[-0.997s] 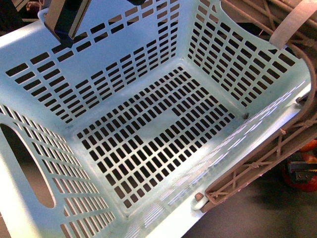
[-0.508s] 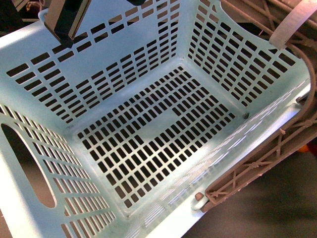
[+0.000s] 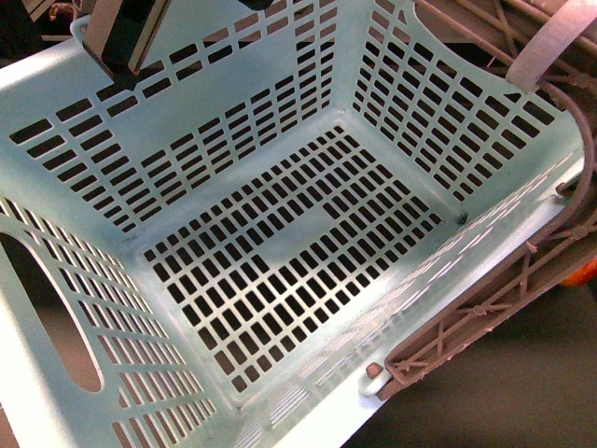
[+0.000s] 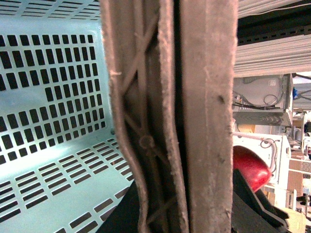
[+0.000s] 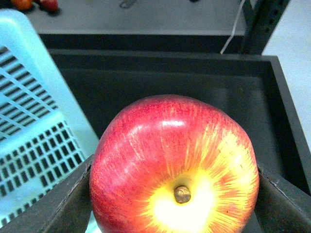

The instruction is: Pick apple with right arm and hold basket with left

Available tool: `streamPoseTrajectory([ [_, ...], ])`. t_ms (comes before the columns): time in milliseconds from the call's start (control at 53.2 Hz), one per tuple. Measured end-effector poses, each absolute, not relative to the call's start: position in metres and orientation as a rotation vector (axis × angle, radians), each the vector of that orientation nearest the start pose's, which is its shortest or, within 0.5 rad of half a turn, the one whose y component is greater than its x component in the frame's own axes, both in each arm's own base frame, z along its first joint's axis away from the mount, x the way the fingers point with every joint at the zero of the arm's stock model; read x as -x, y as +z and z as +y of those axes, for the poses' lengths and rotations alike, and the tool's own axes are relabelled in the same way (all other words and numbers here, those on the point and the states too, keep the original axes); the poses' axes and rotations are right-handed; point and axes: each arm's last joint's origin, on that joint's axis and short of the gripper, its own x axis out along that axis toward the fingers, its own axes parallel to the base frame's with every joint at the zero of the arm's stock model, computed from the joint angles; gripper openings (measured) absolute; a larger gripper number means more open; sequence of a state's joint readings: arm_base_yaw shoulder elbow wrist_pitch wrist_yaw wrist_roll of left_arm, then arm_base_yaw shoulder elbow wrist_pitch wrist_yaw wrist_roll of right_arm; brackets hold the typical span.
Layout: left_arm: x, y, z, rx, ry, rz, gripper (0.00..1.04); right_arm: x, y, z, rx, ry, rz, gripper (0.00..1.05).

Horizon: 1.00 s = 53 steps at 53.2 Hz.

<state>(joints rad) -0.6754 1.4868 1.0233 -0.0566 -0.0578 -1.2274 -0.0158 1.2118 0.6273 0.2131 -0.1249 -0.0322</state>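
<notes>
Front view: the basket (image 3: 84,103) fills nearly the whole frame and it's empty inside. Its brown handles (image 3: 471,327) lie along the rim. There's a grey-black piece (image 3: 121,42) over the far corner, maybe an arm, but it's too cropped to call. An orange sliver (image 3: 583,273) pokes out past the handles, no idea what it is

Left wrist: the left gripper (image 4: 187,216) has dark fingers either side of the handles, which run straight through its grip, so I'd say it's clamped onto the basket by them. The basket floor is off to one side of it. Something red and round just past the other side is the apple (image 4: 250,167), I think

Right wrist: the apple is squeezed between the two fingers of the right gripper (image 5: 176,208), stem end facing the camera. The basket wall is just beside the gripper, with a dark tray (image 5: 204,82) under it

Worries: the apple is glossy and round and only pinched at its sides, so a quick swing could roll it out. The rim and handles are right next to it, so a low path could clip them. Swing handles can also pivot, which might let the basket tip when the apple lands
</notes>
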Motion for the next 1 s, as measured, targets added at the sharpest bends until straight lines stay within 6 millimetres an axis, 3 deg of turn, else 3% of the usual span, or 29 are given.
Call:
streamPoseTrajectory([
  [207,-0.257,0.263,-0.204,0.974,-0.217,0.782,0.17,-0.253,0.238,0.041,-0.011,0.202,0.335,0.79],
  [376,-0.257,0.263,-0.204,0.974,-0.219,0.783,0.17,-0.251,0.222,0.076,0.007,0.290,0.369,0.79],
  [508,-0.257,0.263,-0.204,0.974,-0.218,0.782,0.17,-0.249,0.208,0.085,0.020,0.309,0.413,0.80],
  [564,-0.257,0.263,-0.204,0.973,-0.218,0.782,0.17,-0.249,0.204,0.085,0.024,0.307,0.425,0.89],
  [621,-0.257,0.263,-0.204,0.974,-0.217,0.782,0.17,-0.250,0.205,0.084,0.018,0.297,0.421,0.97],
  [790,-0.257,0.261,-0.204,0.966,-0.219,0.786,0.17,-0.251,0.215,0.057,-0.009,0.206,0.374,0.96],
  [903,-0.258,0.261,-0.204,0.963,-0.213,0.780,0.17,-0.233,0.218,0.022,-0.018,0.100,0.364,0.96],
  [997,-0.257,0.261,-0.204,0.963,-0.213,0.780,0.17,-0.217,0.217,0.004,-0.011,0.040,0.351,0.96],
])
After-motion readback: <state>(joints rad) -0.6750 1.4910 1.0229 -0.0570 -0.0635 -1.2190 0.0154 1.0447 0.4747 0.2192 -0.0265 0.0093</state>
